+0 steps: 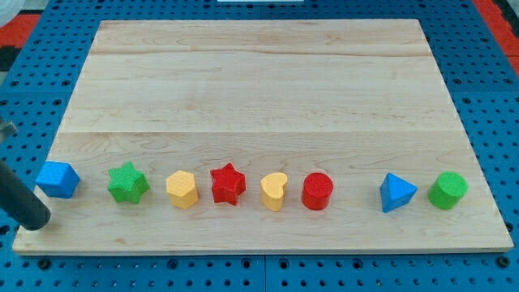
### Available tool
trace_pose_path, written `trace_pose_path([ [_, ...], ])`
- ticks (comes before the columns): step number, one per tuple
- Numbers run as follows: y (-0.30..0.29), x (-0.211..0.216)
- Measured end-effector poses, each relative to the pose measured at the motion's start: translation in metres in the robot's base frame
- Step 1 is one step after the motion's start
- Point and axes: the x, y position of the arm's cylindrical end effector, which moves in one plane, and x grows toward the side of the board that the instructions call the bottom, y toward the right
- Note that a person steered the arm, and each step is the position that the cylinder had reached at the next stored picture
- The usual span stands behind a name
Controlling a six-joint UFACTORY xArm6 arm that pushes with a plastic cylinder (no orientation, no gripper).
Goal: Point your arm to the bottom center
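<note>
Rested my tip just down-left of the blue cube, a bare rod with no pincer to spread or press; needed to slide far toward the view's right from there along the board bottom strip, stopping just under red star and yellow heart without nudging either.

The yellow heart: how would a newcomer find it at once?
On the wooden board, a row of blocks runs along the view's bottom. The yellow heart sits between the red star and the red cylinder; the other yellow block is a hexagon.
</note>
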Motion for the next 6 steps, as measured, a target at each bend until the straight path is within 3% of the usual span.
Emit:
trace_pose_path([
  [3,0.118,0.023],
  [6,0.346,0.032],
])
